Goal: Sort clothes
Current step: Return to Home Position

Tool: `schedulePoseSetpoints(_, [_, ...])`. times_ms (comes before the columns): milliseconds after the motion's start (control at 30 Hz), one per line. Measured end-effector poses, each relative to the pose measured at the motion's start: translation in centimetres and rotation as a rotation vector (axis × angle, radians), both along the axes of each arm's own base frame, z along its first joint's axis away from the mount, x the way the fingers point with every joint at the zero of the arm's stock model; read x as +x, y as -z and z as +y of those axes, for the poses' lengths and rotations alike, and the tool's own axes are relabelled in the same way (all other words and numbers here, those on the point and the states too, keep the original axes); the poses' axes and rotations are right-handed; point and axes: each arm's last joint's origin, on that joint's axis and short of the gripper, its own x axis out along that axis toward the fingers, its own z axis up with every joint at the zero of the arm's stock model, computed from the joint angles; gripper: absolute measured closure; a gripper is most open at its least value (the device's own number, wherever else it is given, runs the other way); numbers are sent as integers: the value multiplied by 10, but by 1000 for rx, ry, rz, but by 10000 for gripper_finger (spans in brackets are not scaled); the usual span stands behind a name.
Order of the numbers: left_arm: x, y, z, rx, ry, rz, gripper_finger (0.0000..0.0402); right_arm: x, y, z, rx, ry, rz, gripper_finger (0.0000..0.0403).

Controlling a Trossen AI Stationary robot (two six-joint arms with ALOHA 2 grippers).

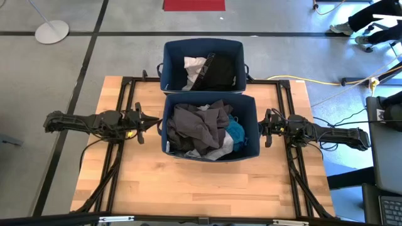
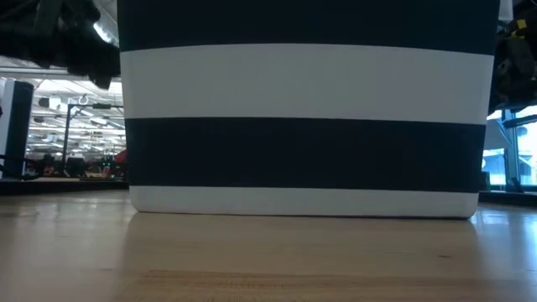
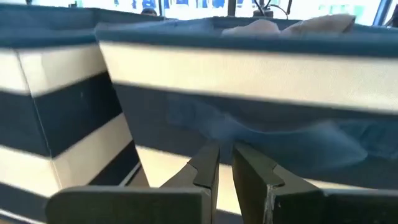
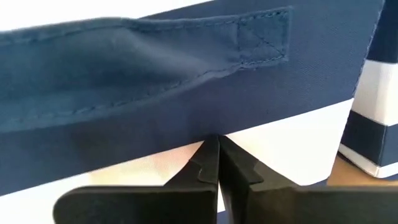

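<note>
Two navy bins stand in the middle of the table. The near bin holds a heap of clothes: a dark grey garment on top, a turquoise one and a white one. In the far bin lie a white garment and a black one. My left gripper points level at the near bin's left wall, with only a narrow slit between its fingers and nothing in it. My right gripper is shut, just below the handle on that bin's right wall. My right gripper's shut fingertips point level at the near bin's right wall, just under the handle. I cannot tell whether they touch the fabric. My left gripper touches nothing.
The near bin's striped front wall fills the low view. Bare wooden tabletop lies between the bins and the table's near edge. Black frame rails run along both sides of the table.
</note>
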Motion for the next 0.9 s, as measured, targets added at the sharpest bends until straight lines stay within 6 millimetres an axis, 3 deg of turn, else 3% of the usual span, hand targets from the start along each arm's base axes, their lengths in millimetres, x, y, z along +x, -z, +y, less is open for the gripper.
schedulePoseSetpoints(333, [-4, 33, -1, 1, 48, -51, 369, 0, 1, 0, 23, 15, 10, 378])
schedulePoseSetpoints(500, [-7, 32, -3, 43, 112, -127, 369, 0, 2, 0, 23, 15, 10, 377])
schedulePoseSetpoints(900, [-6, 32, -3, 51, 116, -116, 369, 0, 2, 0, 24, 15, 12, 377])
